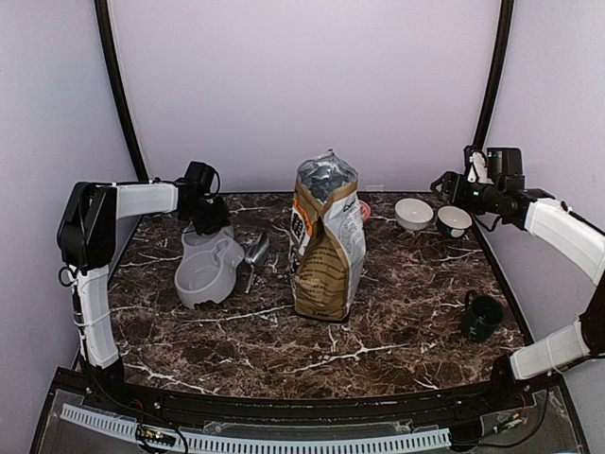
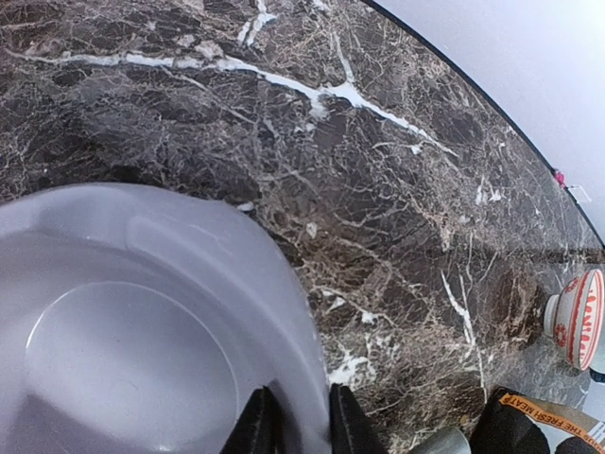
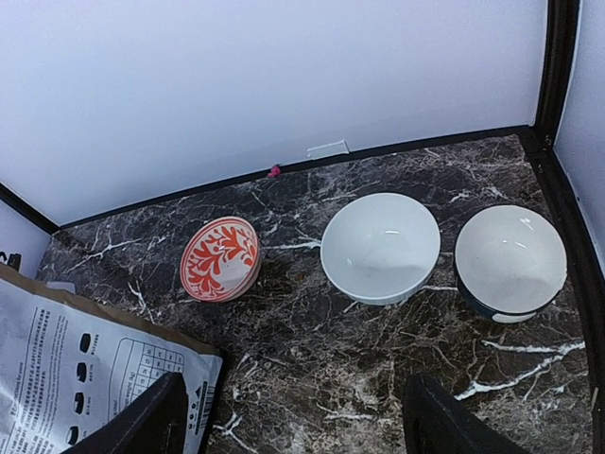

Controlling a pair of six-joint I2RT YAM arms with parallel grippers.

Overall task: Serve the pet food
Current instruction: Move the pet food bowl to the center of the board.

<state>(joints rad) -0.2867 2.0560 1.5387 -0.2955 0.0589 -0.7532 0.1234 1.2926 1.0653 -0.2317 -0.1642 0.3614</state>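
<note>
A: Where is the pet food sitting right now?

B: None is showing loose anywhere. I'm judging that it is lying inside the dog-food bag (image 1: pixel 326 246), which is standing upright with its top gaping open. Left of the bag, the grey double bowl (image 2: pixel 189 213) is looking bare in what I can see of it.

A: And what are the hands doing?

B: The left gripper (image 2: pixel 301 430) is pinching the double bowl's rim, with its fingers nearly closed and the thin wall between them. The right gripper (image 3: pixel 293 421) is hanging wide open and holding nothing. It is off to the right of the bag, above a white bowl (image 3: pixel 380 248) and a dark-sided bowl (image 3: pixel 510 260). A red-patterned bowl (image 3: pixel 220 258) is resting close behind the bag.

A: How is the kibble going to handle?

B: I'm expecting small, dry, hard pellets that are light and loose, rolling and scattering easily. That is nothing for fingers to pinch. A metal scoop (image 1: pixel 255 253) is lying between the bag and the double bowl, and taking it by the handle is looking like the better hold. The bag itself is looking soft and crinkly, so tipping it is risking a sudden rush.
</note>
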